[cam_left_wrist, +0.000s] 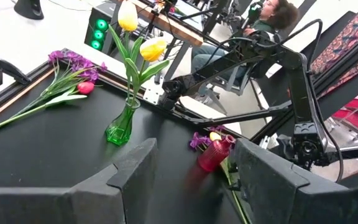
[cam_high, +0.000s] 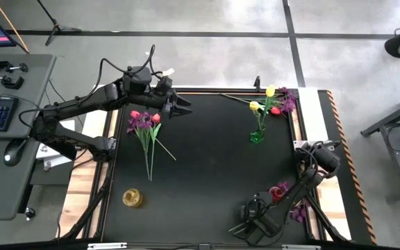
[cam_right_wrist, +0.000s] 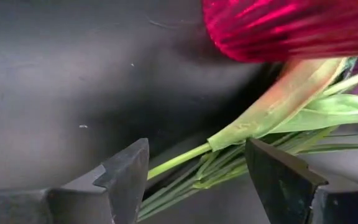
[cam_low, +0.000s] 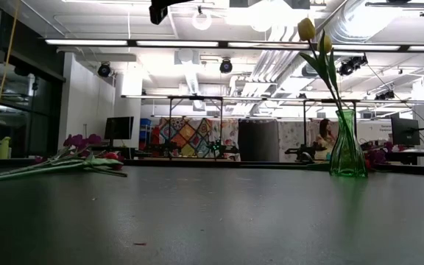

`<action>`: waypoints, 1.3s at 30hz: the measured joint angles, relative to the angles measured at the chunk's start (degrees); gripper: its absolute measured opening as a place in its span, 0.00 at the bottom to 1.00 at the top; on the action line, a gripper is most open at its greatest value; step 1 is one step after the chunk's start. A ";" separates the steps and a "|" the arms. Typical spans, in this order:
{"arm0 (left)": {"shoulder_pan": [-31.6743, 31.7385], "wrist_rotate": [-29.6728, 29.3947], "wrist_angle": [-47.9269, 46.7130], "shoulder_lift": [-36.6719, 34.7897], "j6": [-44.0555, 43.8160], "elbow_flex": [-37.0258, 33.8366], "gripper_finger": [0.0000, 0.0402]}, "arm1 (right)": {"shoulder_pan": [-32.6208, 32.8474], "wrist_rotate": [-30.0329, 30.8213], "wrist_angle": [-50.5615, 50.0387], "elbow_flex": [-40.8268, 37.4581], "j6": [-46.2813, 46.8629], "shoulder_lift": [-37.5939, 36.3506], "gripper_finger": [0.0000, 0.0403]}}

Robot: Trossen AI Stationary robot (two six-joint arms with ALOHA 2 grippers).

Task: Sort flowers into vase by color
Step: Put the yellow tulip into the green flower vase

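Two yellow tulips [cam_left_wrist: 129,15] stand in a green glass vase [cam_high: 257,135]. A red vase [cam_high: 278,193] stands near the table's right edge, with purple sprays [cam_high: 298,212] lying beside it. Their green stems [cam_right_wrist: 185,160] run along the table between the open fingers of my right gripper [cam_right_wrist: 194,155], which points down just on the near side of the red vase [cam_right_wrist: 291,25]. I see no touch. A bunch of red and purple flowers [cam_high: 144,128] lies at the left. My left gripper [cam_high: 176,104] hovers open above the table's far left part, empty.
More purple and red flowers [cam_high: 281,104] lie in the far right corner. A yellow vase [cam_high: 132,198] stands at the near left. The middle of the black table [cam_high: 200,173] is bare. A person sits beyond the table's right edge [cam_left_wrist: 272,12].
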 joint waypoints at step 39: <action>0.00 -0.02 -0.04 0.00 0.04 0.00 0.51 | -3.95 -0.95 5.74 -3.45 -4.21 0.17 0.15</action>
